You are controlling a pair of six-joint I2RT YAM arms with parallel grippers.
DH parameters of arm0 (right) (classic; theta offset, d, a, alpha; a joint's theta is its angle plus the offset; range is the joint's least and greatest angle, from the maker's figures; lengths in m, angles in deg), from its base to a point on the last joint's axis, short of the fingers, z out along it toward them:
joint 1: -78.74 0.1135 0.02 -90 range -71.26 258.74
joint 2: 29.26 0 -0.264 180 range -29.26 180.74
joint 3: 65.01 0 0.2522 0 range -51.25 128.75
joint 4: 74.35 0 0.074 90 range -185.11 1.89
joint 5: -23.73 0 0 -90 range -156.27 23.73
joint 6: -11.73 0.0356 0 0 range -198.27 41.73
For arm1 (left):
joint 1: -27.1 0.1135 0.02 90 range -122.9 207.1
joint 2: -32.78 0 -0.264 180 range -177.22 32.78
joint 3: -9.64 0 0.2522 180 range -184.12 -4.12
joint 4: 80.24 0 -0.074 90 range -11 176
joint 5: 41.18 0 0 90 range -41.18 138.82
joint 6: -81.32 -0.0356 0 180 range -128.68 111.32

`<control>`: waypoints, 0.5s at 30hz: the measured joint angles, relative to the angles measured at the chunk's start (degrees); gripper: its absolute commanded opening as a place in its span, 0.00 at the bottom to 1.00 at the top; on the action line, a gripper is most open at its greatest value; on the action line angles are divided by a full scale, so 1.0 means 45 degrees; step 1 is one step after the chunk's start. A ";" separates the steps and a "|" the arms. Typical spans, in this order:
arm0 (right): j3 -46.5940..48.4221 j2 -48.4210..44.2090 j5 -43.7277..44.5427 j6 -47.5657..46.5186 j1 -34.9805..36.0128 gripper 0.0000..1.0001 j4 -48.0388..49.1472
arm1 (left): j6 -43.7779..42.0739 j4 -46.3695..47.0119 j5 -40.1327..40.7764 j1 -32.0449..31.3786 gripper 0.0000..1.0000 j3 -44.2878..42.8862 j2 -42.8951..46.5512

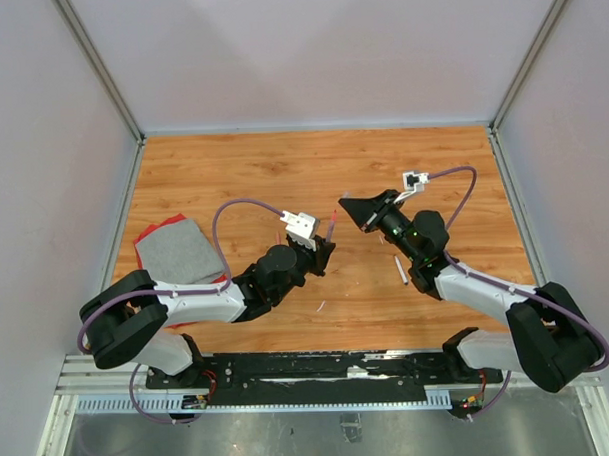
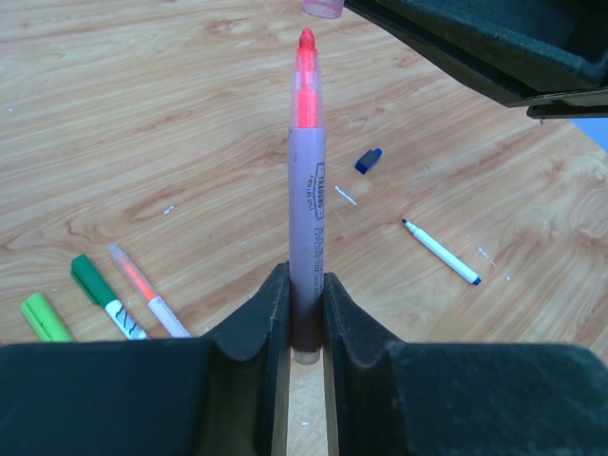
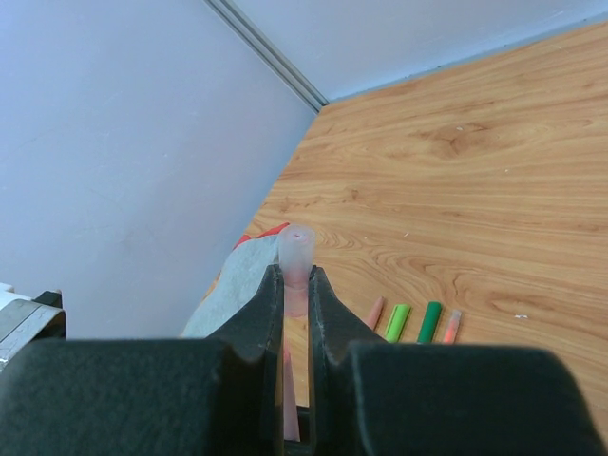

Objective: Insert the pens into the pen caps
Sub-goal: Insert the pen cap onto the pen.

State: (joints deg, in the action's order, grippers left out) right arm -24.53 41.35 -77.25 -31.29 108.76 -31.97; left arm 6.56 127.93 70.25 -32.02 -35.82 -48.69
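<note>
My left gripper (image 2: 306, 285) is shut on a grey-barrelled pink pen (image 2: 306, 190), whose bare pink tip (image 2: 306, 52) points away from it. My right gripper (image 3: 296, 280) is shut on a translucent pink cap (image 3: 297, 249). In the left wrist view the cap (image 2: 323, 8) hangs just beyond the pen tip, slightly to its right, with a small gap. In the top view the left gripper (image 1: 323, 249) and right gripper (image 1: 352, 210) face each other above mid-table. A blue cap (image 2: 369, 160) and a white pen with a blue end (image 2: 440, 252) lie on the table.
Several pens lie side by side: light green (image 2: 43, 318), dark green (image 2: 106, 294) and orange (image 2: 142, 285); they also show in the right wrist view (image 3: 429, 321). A grey cloth (image 1: 180, 250) over red sheets lies at the table's left. Walls enclose the table on three sides.
</note>
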 measured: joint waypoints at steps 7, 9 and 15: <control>0.0000 0.0078 -0.0209 0.0151 0.0228 0.01 0.0257 | 0.0000 0.0000 0.0000 0.0000 0.00 0.0000 -0.0010; 0.0000 0.0078 -0.0282 0.0151 0.0267 0.01 0.0321 | 0.0000 0.0000 0.0000 0.0000 0.00 0.0000 -0.0044; 0.0000 0.0073 -0.0379 0.0151 0.0267 0.01 0.0374 | 0.0000 0.0000 0.0000 0.0000 0.01 0.0000 -0.0097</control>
State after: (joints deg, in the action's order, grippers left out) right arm -24.53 41.68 -78.96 -30.61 109.96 -30.28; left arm 6.56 127.93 70.25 -32.02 -35.82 -49.13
